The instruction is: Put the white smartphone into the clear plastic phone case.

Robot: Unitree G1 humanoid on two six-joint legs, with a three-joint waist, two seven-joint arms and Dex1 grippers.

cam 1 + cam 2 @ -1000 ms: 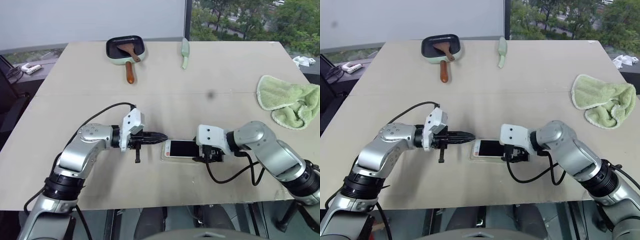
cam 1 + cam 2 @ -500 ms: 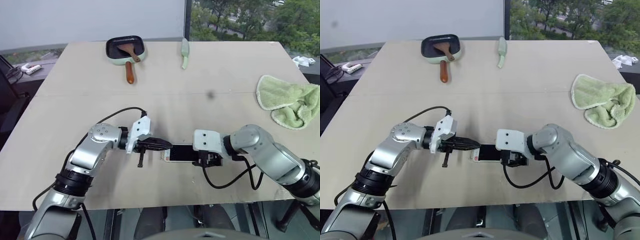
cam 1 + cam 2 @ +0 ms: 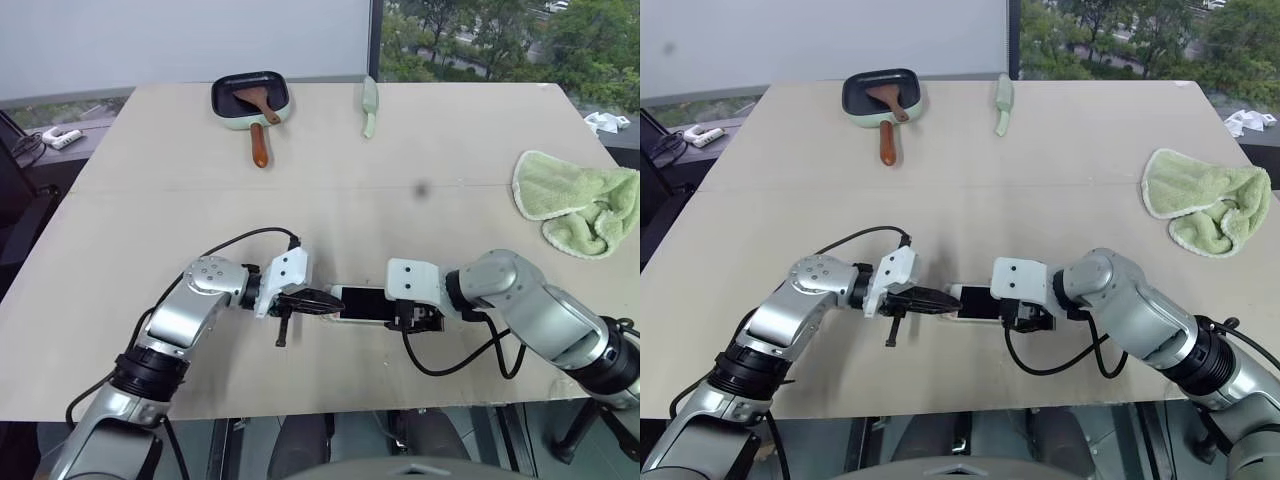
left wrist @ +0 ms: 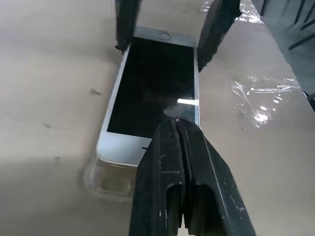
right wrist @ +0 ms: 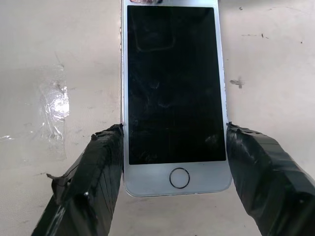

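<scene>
Two grippers now meet at the white smartphone (image 3: 362, 304), which lies screen up near the front edge of the table (image 3: 330, 160). Compared with a second ago, your left gripper (image 3: 318, 300) has come down and moved in toward the phone: then it hung just beside the phone's left end, and now its two black fingers, pressed fully together, sit on top of that end of the phone. Your right gripper (image 5: 172, 167) has moved a little toward the front edge and to the left, clamped on the phone's two long edges near the home button, one finger touching each side. The clear plastic phone case (image 4: 106, 179) lies under the phone, and in the left wrist view its corner sticks out past the phone's end, so this end looks not yet seated; I cannot tell from the glossy outline how deep the other end sits. What this means for you, in my judgement: the left tip is now placed to push the raised end down into the shell while the right gripper keeps the phone from sliding. Press gently, because the thin shell may slip on the table.
</scene>
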